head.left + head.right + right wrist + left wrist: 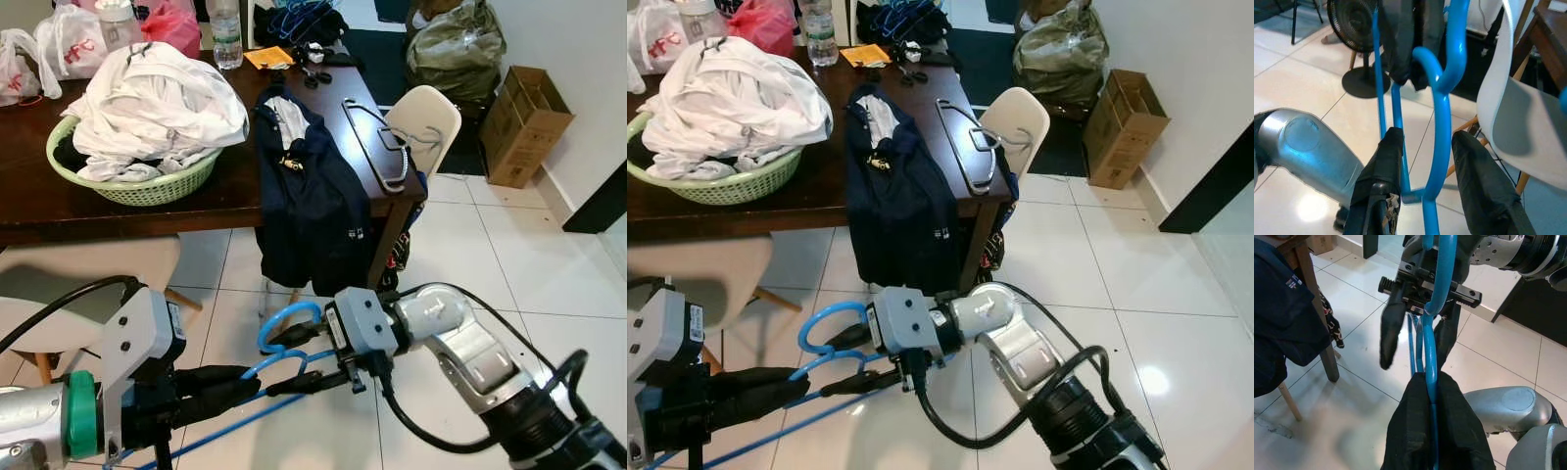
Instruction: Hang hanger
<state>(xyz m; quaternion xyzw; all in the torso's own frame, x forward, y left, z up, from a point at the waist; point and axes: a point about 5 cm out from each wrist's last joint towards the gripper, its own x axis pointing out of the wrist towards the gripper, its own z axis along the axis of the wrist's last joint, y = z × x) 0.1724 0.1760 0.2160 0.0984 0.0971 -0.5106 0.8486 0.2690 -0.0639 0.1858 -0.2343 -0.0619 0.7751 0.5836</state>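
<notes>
**Blue hanger held between both grippers, below the table**

The blue hanger (284, 338) runs out of frame at its lower end. The left gripper (1432, 396) is clamped on its stem; the right gripper (1422, 161) straddles the hook, fingers spread. Above them, a dark wooden table (29, 196) carries a green laundry basket (137, 186), a draped navy jacket (309, 196) and a grey hanger (377, 137). White floor tiles (490, 264) lie underneath.
</notes>
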